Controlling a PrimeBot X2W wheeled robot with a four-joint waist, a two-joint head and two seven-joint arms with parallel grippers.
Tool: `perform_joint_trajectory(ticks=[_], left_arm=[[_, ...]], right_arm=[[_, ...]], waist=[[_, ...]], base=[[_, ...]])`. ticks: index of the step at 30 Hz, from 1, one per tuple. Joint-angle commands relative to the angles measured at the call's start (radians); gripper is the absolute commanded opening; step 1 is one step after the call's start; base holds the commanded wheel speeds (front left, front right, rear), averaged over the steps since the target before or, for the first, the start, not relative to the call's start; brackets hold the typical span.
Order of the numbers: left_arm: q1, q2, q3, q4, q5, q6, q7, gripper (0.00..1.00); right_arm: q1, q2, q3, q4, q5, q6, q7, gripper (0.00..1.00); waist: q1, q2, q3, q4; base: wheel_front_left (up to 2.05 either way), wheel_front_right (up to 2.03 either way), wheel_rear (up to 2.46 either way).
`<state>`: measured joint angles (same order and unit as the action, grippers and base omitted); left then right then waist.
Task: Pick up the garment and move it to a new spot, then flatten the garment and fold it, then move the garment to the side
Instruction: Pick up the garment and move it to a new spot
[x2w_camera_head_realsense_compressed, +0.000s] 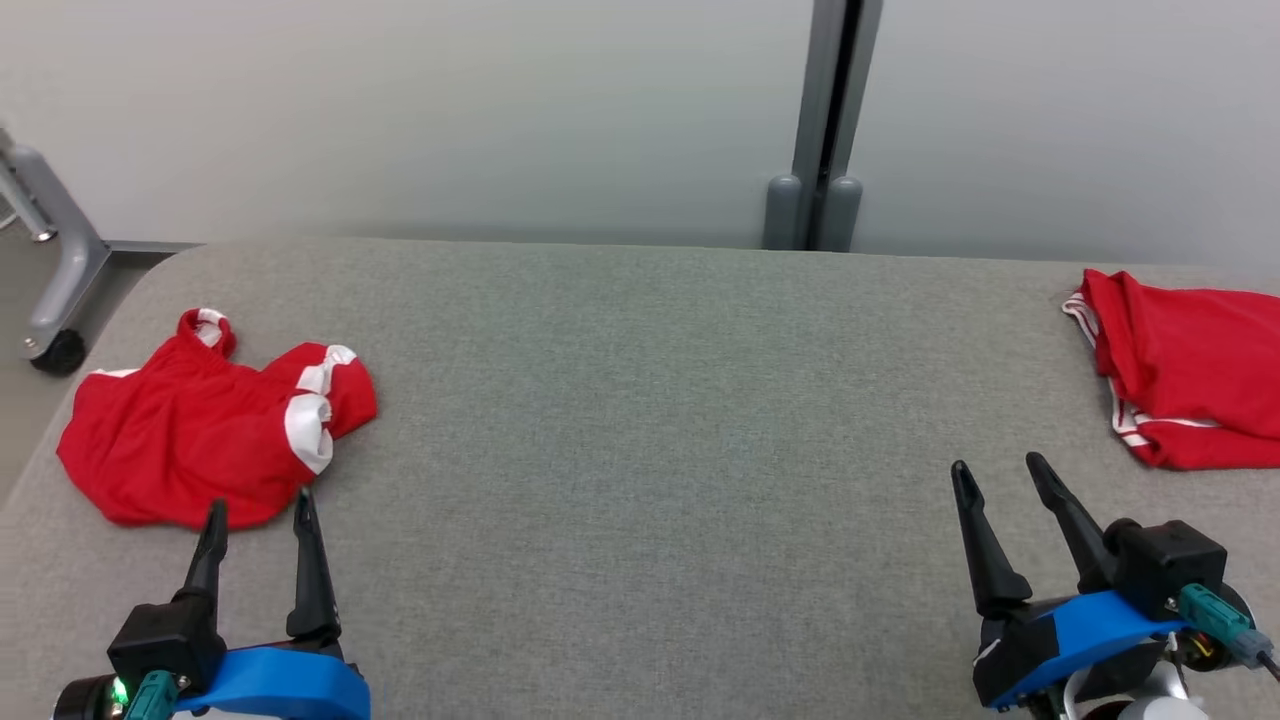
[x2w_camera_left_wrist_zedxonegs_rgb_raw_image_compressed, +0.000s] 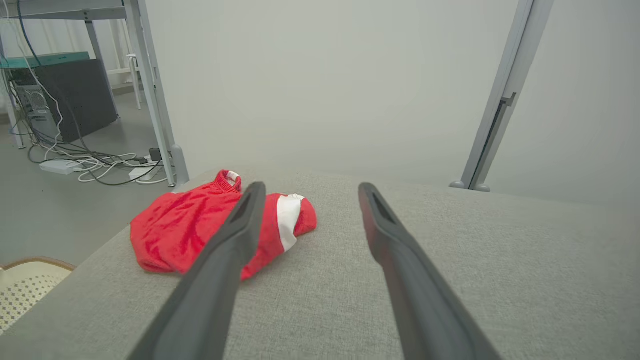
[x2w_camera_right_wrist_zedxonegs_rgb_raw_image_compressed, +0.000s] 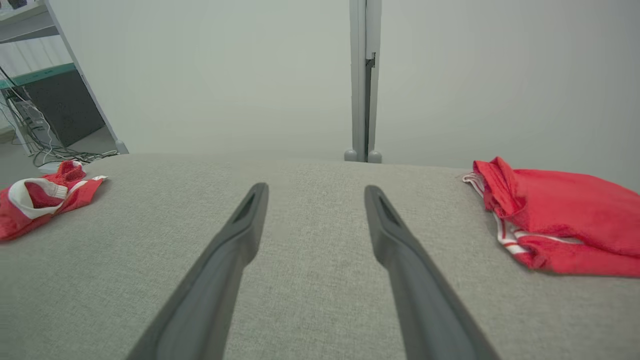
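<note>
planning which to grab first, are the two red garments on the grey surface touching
Apart. Head view: the crumpled red garment lies far left, the striped red garment far right, bare grey fabric surface between them.

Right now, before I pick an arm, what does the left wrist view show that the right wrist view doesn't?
Left wrist view, not the right: the open left gripper and a pale perforated basket below the table's corner. Right wrist view, not the left: the open right gripper and a striped red garment lying far right. Both: the crumpled red garment with white trim, the grey fabric tabletop, the grey wall post and the floor cables.
</note>
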<state>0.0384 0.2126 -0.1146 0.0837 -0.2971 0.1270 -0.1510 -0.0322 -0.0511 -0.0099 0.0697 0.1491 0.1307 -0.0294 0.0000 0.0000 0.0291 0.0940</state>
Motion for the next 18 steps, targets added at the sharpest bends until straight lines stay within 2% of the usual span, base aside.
perform_joint_trajectory(ticks=[1,18], left_arm=[[-0.001,0.005,0.001,-0.005,-0.002,0.007,0.001,1.00],[-0.004,0.022,0.032,-0.004,-0.029,0.026,-0.017,1.00]], right_arm=[[-0.012,0.001,0.002,0.002,-0.008,0.000,-0.005,1.00],[-0.052,-0.001,0.032,0.009,-0.029,0.000,0.017,1.00]], waist=[[0.0000,0.0000,0.011,0.021],[0.0000,0.0000,0.047,0.205]], base=[[0.00,0.00,0.00],[0.00,0.00,0.00]])
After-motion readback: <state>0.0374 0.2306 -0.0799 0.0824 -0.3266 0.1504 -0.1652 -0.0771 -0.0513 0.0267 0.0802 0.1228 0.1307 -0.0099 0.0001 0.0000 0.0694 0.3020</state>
